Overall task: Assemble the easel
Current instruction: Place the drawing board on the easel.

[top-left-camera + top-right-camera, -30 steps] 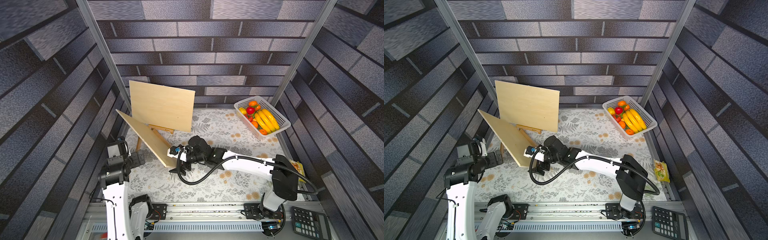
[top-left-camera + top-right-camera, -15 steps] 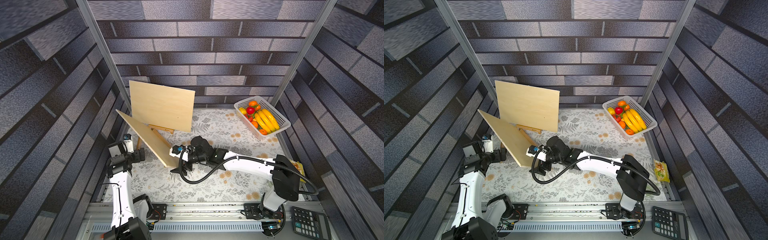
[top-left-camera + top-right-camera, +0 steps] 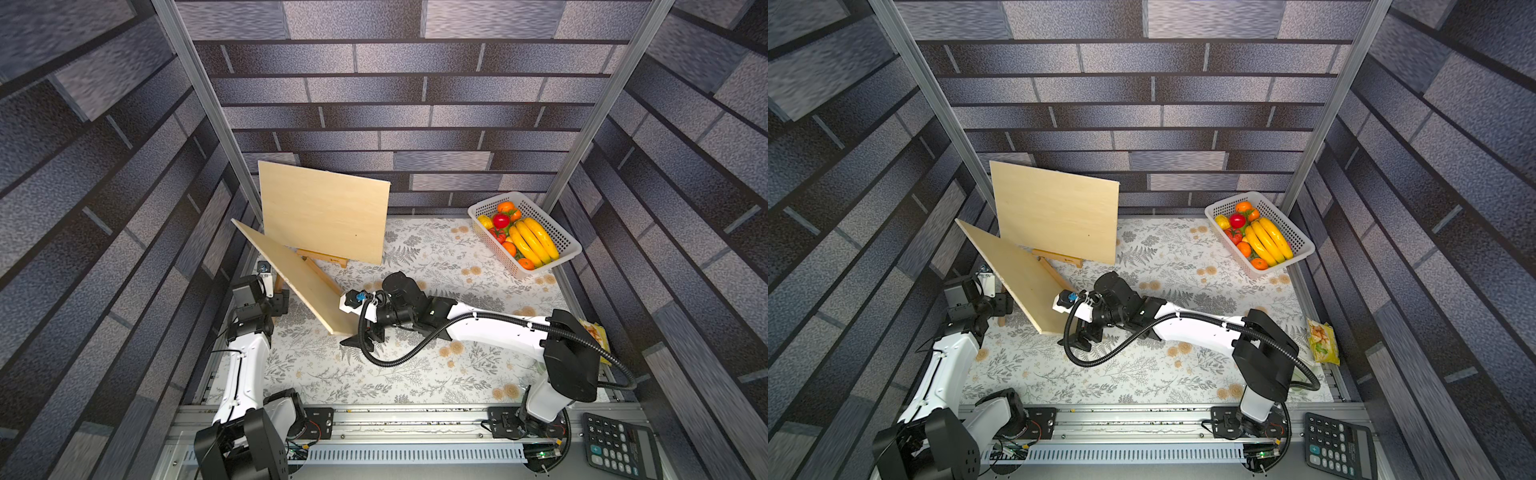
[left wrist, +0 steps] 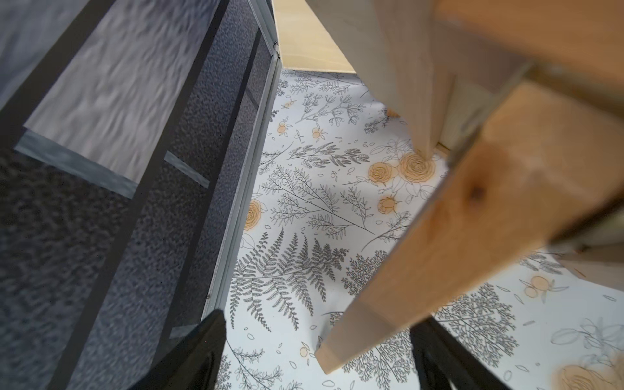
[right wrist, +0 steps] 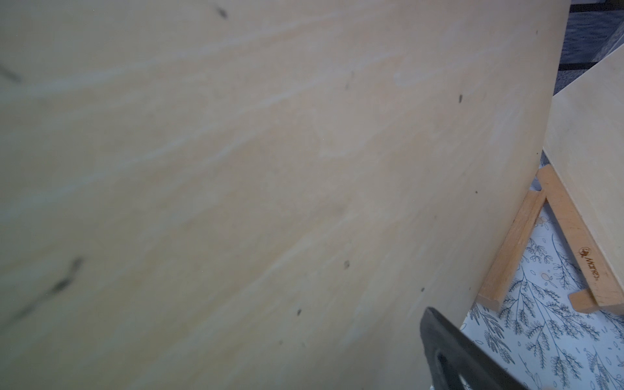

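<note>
Left claw [image 4: 317, 320] astride easel leg [image 4: 439, 236]

A white plastic basket [image 3: 552, 226] sits in the far right corner of the counter [image 3: 415, 374], which has a floral cloth on it. The basket holds bananas [image 3: 534, 241], a tomato [image 3: 501, 219] and oranges [image 3: 506, 206]. A yellow snack packet [image 3: 1323, 338] lies at the counter's right edge, and a black calculator [image 3: 619, 446] lies just off its near right corner.
</note>
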### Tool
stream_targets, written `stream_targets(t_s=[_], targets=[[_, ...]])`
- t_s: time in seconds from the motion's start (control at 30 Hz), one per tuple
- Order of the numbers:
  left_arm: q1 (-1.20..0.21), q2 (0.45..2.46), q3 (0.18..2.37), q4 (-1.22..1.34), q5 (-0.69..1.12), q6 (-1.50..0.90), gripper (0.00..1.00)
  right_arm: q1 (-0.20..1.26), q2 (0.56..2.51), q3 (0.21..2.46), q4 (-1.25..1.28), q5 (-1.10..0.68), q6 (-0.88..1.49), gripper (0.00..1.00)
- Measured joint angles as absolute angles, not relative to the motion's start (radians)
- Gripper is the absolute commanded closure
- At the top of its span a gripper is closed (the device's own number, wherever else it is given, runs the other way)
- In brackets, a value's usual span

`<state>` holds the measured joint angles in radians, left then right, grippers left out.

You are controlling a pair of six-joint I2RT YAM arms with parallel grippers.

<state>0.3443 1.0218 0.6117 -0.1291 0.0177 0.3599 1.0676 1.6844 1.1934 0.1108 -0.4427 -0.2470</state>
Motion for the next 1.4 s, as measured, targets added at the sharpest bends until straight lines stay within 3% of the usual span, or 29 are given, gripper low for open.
stream_targets(t_s=[0.57,0.97,1.07,1.4], targets=[[0.299,0.981,0.503,-0.046,-0.031,0.411,0.48,1.063,1.685,1.163,0.14,-0.459,-0.246,0.03],[0.302,0.95,0.485,-0.06,0.012,0.397,0.58,1.05,1.685,1.145,0.147,-0.493,-0.247,0.03],[0.302,0.95,0.485,-0.065,0.037,0.388,0.72,1.045,1.686,1.145,0.147,-0.502,-0.25,0.03],[0.295,0.95,0.485,-0.068,0.067,0.389,0.74,1.024,1.765,1.205,0.163,-0.547,-0.263,0.03]])
